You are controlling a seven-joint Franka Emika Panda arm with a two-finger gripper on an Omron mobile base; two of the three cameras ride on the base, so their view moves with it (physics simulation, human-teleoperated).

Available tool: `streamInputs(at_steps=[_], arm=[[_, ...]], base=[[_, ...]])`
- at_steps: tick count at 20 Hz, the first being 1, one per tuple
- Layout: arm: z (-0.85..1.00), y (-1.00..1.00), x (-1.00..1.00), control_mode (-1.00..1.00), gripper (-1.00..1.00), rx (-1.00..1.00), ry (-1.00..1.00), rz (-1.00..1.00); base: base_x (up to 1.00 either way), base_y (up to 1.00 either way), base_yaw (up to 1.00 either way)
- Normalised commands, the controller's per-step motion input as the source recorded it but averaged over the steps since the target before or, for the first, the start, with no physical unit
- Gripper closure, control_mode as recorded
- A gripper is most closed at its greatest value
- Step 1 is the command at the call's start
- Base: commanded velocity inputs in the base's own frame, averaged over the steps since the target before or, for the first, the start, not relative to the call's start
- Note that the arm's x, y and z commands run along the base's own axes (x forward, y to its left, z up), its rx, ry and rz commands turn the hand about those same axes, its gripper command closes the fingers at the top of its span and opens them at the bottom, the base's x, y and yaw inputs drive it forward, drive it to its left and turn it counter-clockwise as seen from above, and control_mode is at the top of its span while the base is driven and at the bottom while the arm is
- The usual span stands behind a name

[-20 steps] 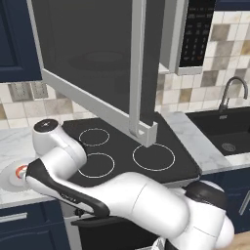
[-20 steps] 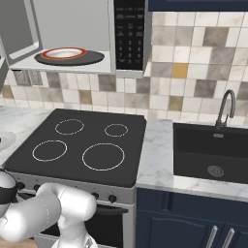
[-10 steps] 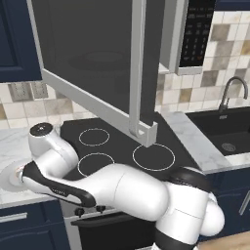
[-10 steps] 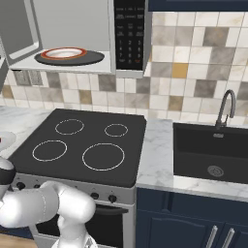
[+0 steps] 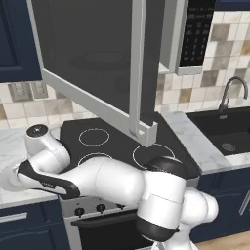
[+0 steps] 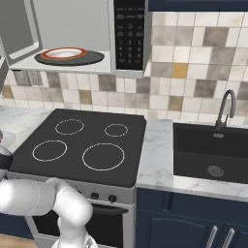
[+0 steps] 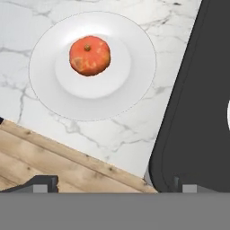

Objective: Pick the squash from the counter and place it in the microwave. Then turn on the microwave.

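The squash (image 7: pixel 90 55), a small orange-red lump, sits in the middle of a round white plate (image 7: pixel 134 90) on the marble counter (image 7: pixel 134 134). My gripper (image 7: pixel 116 184) hangs above it, open, its two dark fingertips far apart and nothing between them; the squash lies off to the upper left of the gap. In the left base view my arm bends low over the left counter (image 5: pixel 10 146) and hides the squash. The microwave (image 6: pixel 72 29) hangs above the stove with its door (image 5: pixel 97 63) swung wide open and its black keypad (image 6: pixel 130 34) on the right.
A red-rimmed plate (image 6: pixel 65 53) lies on the turntable inside the microwave. The black stovetop (image 7: pixel 197 112) borders the white plate's side. Right of the stovetop (image 6: pixel 82 145) are a dark sink (image 6: pixel 213 150) and a faucet (image 6: pixel 225 109). The counter's front edge drops to wooden floor (image 7: pixel 36 157).
My arm has swung further down and left over the counter, covering the squash that showed on the plate at the left edge of the left base view. The gripper stays open.
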Motion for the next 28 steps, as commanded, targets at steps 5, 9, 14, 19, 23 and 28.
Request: streamInputs(at_steps=[5,9,14,19,23,28], arm=[[-0.23,0.35,0.43,-1.00,-1.00,0.00,0.00,0.00],[-0.21,0.34,0.42,-1.00,-1.00,0.00,0.00,0.00],[-0.23,0.37,0.35,-1.00,-1.00,0.00,0.00,0.00],[-0.20,0.32,0.31,-1.00,-1.00,0.00,0.00,0.00],[-0.19,0.21,0.33,-1.00,-1.00,0.00,0.00,0.00],[-0.19,0.12,0.37,-1.00,-1.00,0.00,0.00,0.00]], base=[[0.00,0.00,0.00],[0.00,0.00,0.00],[0.00,0.00,0.00],[0.00,0.00,0.00],[0.00,0.00,0.00],[0.00,0.00,0.00]])
